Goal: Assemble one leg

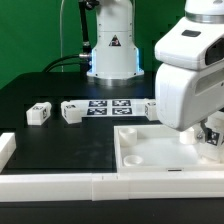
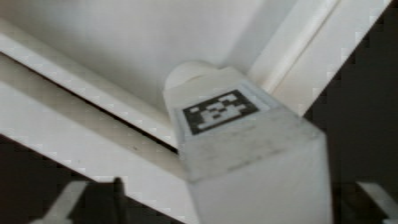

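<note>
My gripper (image 1: pixel 209 140) is closing on a leg (image 2: pixel 235 125), a stubby white block with a black-and-white marker on its face. In the wrist view the leg stands between my two fingers (image 2: pixel 80 203), with its tip over a raised corner edge of the large white panel (image 2: pixel 107 50). In the exterior view this leg (image 1: pixel 213 134) sits low at the right end of the panel (image 1: pixel 150 158), mostly hidden by my hand. Two loose legs (image 1: pixel 38 113) (image 1: pixel 72 111) lie at that view's left, and a third (image 1: pixel 150 108) lies behind the panel.
The marker board (image 1: pixel 108 106) lies on the black table between the loose legs. A white rail (image 1: pixel 90 186) runs along the table's front edge, and a white block (image 1: pixel 5 150) stands at the left. The robot's base (image 1: pixel 110 45) stands at the back.
</note>
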### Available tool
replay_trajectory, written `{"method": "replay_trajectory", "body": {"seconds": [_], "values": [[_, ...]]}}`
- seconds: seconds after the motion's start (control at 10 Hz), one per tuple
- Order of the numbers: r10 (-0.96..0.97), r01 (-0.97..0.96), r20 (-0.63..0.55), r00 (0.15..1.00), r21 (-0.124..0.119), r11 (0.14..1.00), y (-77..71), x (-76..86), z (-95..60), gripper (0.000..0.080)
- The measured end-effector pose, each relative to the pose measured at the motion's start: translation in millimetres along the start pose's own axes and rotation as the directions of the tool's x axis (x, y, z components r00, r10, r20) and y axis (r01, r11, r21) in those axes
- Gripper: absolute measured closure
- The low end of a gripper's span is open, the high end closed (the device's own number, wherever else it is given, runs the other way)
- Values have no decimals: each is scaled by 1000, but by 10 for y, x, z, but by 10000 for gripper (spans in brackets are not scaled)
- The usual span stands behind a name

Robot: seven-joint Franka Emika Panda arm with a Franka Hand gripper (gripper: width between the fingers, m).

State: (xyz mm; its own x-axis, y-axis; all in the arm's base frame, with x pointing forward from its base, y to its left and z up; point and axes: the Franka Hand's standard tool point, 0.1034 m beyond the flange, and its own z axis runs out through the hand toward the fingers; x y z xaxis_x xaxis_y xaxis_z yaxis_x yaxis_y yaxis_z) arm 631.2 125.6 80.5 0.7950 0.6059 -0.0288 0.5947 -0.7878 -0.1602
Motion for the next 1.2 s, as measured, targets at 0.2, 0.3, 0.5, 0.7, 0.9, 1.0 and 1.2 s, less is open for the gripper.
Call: {"method": "replay_trajectory", "body": {"seconds": [0.2, 0.3, 0.5, 0.7, 0.9, 1.0, 1.2], "values": [[1, -1, 0, 1000, 0, 1000, 6, -3, 1, 505], [1, -1, 0, 1000, 0, 1000, 6, -3, 2, 505], [18, -18, 0, 1000, 1, 1000, 5, -3, 2, 505], [75, -75, 0, 997, 1, 997, 6, -4, 4, 505], [327, -327, -13, 945, -9, 945, 30, -1, 11, 505], [479, -480, -17, 878, -15, 877, 48, -7, 13, 505], [678, -678, -22, 735, -22, 734, 73, -22, 20, 505]]}}
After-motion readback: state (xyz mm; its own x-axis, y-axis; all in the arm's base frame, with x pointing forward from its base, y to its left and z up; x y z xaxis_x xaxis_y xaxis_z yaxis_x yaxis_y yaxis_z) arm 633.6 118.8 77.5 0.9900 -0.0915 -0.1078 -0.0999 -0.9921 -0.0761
